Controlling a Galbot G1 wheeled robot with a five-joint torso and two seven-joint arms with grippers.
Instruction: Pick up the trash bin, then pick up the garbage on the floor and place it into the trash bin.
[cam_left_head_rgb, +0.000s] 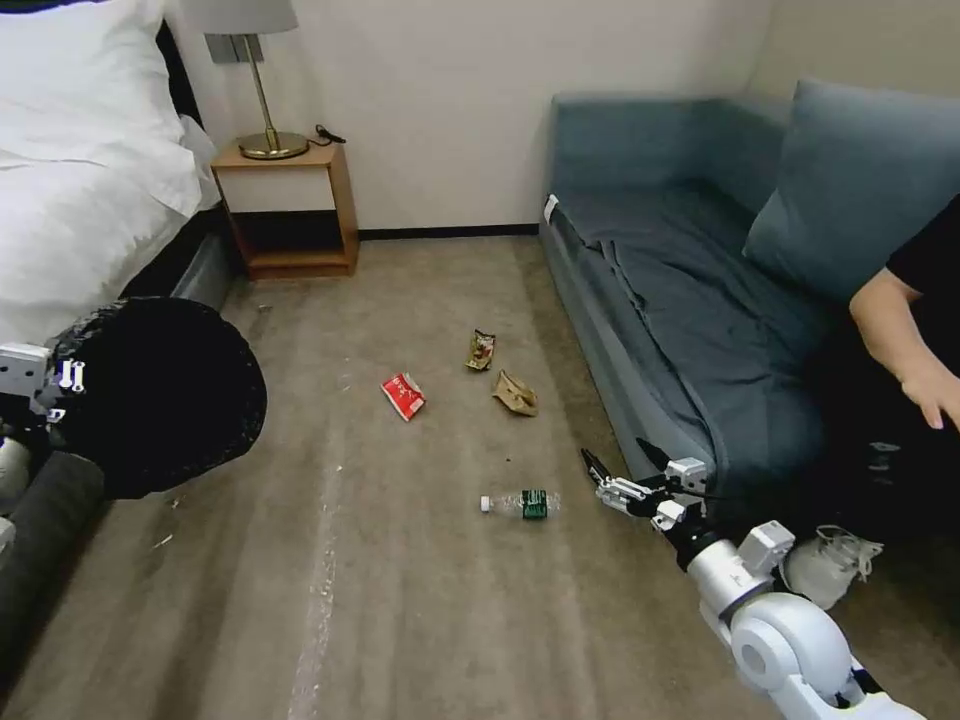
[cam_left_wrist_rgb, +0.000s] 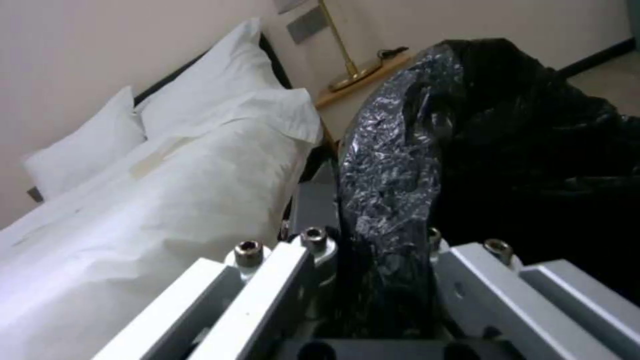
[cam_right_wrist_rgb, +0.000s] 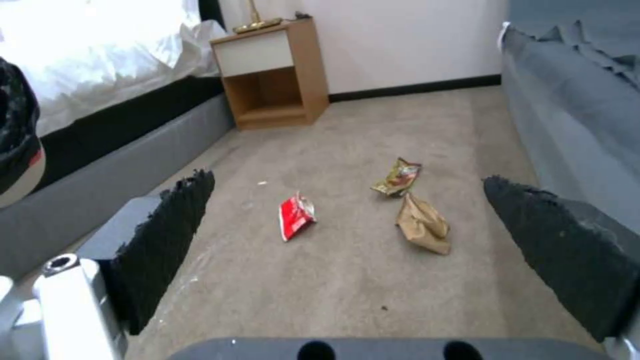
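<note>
Black-lined bin (cam_left_head_rgb: 160, 395) hung clamped in the left gripper (cam_left_wrist_rgb: 383, 280); the right gripper (cam_left_head_rgb: 625, 470), wide open and empty, risked nudging the near bottle (cam_left_head_rgb: 520, 504) rolling.

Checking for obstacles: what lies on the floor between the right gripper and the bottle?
Nothing: in the head view, bare carpet separates the open right gripper from the bottle.

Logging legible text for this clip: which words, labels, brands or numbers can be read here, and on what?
No text reads clearly enough to quote.
Red wrapper with white lettering: lettering too small to read.
Clear plastic bottle with green label: print too small.
Brown-gold crumpled snack wrapper: print blurred.
Tan crumpled paper bag: no text seen.
</note>
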